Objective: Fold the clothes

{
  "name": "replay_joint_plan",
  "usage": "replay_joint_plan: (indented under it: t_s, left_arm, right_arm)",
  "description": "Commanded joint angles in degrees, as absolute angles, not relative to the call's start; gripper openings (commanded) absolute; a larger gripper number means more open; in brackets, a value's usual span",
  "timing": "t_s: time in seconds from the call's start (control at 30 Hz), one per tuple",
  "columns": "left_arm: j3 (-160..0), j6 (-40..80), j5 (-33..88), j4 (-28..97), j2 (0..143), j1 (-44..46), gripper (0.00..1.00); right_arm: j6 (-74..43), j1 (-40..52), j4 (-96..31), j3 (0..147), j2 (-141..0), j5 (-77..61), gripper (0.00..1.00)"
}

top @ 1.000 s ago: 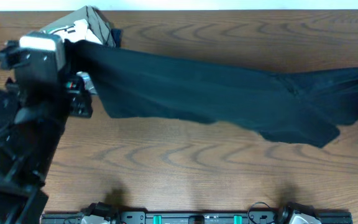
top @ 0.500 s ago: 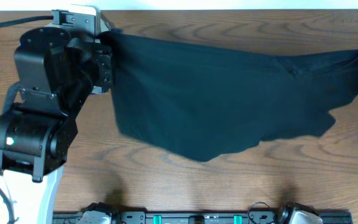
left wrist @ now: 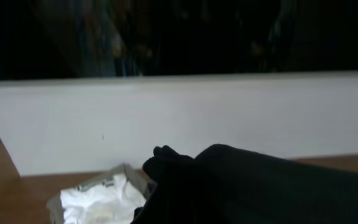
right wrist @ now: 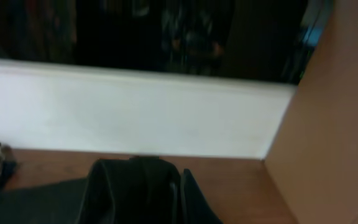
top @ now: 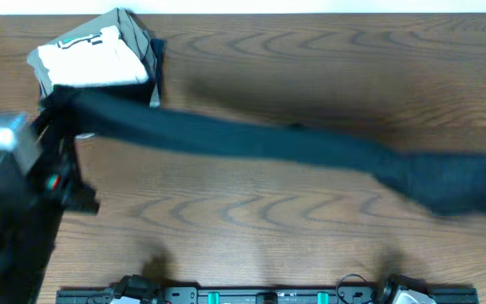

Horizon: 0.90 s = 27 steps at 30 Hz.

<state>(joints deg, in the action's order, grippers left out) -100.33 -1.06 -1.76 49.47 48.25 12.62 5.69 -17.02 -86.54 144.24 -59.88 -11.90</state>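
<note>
The black garment (top: 268,143) is stretched in a narrow, blurred band across the table, from beside the folded stack at the left to the right edge. My left gripper (top: 56,105) holds its left end. In the left wrist view the black cloth (left wrist: 260,186) bunches over the jaws (left wrist: 179,208) and hides the fingers. My right gripper is outside the overhead view. In the right wrist view its jaws (right wrist: 148,202) are buried in folds of the same black cloth (right wrist: 123,186). No logo or label shows.
A stack of folded white, khaki and grey garments (top: 99,57) sits at the back left corner; it also shows in the left wrist view (left wrist: 101,199). A white wall (left wrist: 179,118) runs behind the wooden table (top: 294,228). A black rail lies along the front edge (top: 268,295).
The garment, spread wide half a second ago, is now drawn into a thin band. My left arm has swung toward the front left. The garment's right end has dropped toward the front.
</note>
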Motion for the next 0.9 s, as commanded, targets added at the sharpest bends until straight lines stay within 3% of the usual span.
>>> replay_joint_plan:
  t_s: [0.0,0.37,0.87]
  left_arm:
    - [-100.9,0.1,-1.0,48.8,47.5,12.3,0.06]
    - [-100.9,0.1,-0.8,48.9,52.7,12.3,0.06]
    - [-100.8,0.1,-0.6,49.2,76.7,12.3,0.06]
  right_arm:
    - [6.2,-16.9,-87.7,150.1,-59.9,-10.3,0.01]
    - [7.0,-16.9,-87.2,152.4,-64.4,-8.8,0.01]
    - [12.4,-16.9,-94.1,152.4,-92.9,-16.1,0.01]
